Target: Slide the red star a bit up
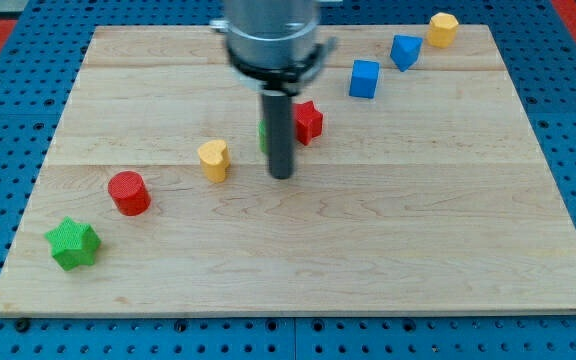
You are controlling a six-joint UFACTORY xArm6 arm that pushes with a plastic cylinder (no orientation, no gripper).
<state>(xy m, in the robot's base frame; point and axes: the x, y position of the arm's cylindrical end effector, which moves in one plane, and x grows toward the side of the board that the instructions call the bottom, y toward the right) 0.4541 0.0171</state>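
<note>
The red star (309, 121) lies on the wooden board (368, 250) just above the middle. My tip (281, 177) rests on the board just below and slightly left of the star, a short gap away. The rod hides most of a green block (264, 135) that sits against the star's left side; its shape cannot be made out.
A yellow heart (214, 159) lies left of the tip. A red cylinder (128, 192) and a green star (74, 243) sit at the lower left. A blue cube (365, 78), a second blue block (405, 51) and a yellow hexagon (443, 28) run toward the top right.
</note>
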